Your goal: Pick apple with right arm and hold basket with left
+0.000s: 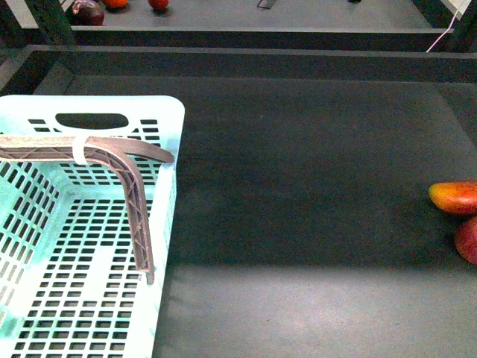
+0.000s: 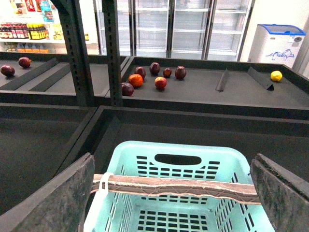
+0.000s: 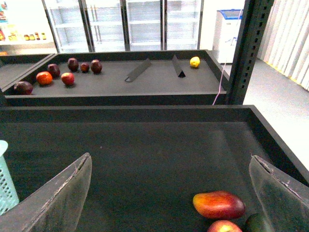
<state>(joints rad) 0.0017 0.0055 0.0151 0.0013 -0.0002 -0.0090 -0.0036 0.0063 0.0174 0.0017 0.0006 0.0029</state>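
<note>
The aqua slotted basket [image 1: 160, 224] stands at the left of the dark shelf. A slim brownish-grey handle with a white band reaches over its rim and bends down along the inside of its right wall. In the left wrist view my left gripper [image 2: 171, 169] is open above the basket [image 2: 145, 169], with the handle running across. The red apple [image 1: 468, 240] lies at the far right edge, next to an elongated red-orange fruit [image 1: 456, 197]. My right gripper [image 3: 171, 169] hangs open, the apple [image 3: 223, 226] low between its fingers and apart from them.
A dark green fruit [image 3: 256, 223] lies beside the apple. The shelf's raised back wall [image 1: 246, 63] runs behind. On the shelf beyond lie several red and dark fruits [image 2: 154, 77], a yellow fruit [image 2: 276, 76] and dividers [image 3: 137, 71]. A metal post [image 3: 246, 48] stands at the right.
</note>
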